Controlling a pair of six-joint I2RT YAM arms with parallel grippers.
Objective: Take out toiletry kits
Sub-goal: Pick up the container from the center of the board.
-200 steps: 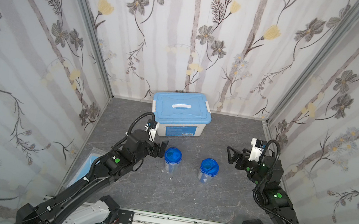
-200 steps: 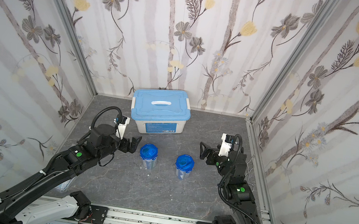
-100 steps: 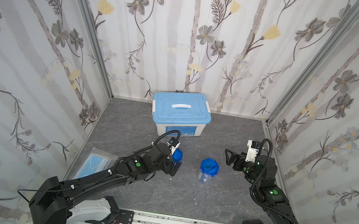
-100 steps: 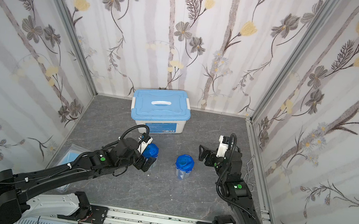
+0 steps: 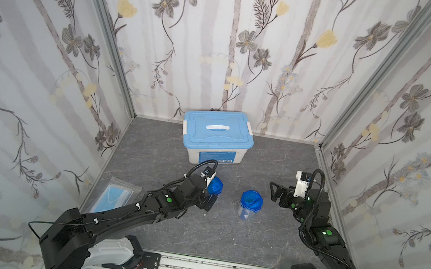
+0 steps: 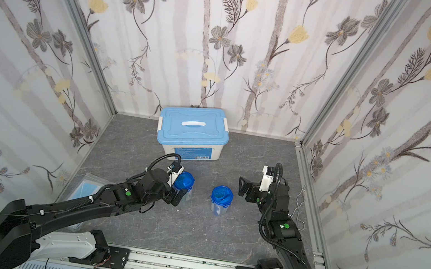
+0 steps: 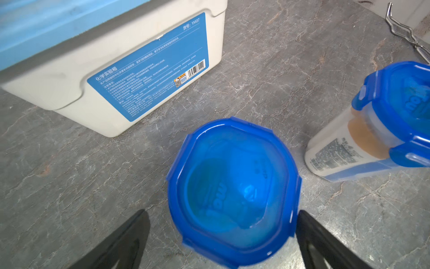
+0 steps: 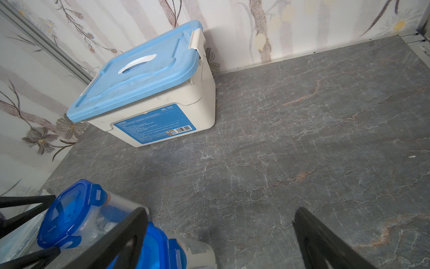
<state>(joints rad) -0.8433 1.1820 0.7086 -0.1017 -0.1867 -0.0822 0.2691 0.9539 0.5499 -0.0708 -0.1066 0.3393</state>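
Since the earlier frames the left arm has swung to the right and dropped low over the grey marbled bench. This has carried the left tool from beside the small translucent plastic cup with a round blue tabbed lid to a position around it. The right arm has only dropped slightly.

Present state:
- Left tool: jaws apart. In the left wrist view one black finger stands on each side of the lid. A gap shows on one side; the other finger is just beside the lid rim. No clamping is visible.
- Right tool: jaws apart and empty, near the second cup but not touching it.
- Both cups stand upright on the bench, side by side and apart, in front of the large white box with a light-blue lid. Both lids are seated. Cream bottles show through the wall of the second cup. The contents of the other are blurred by its lid.

Meaning for the task: the approach appears complete, the grasp is not. The kits remain inside. The next move probably calls for closing on the cup body to steady it for lid release. Uneven contact could tip so tall and light a cup.
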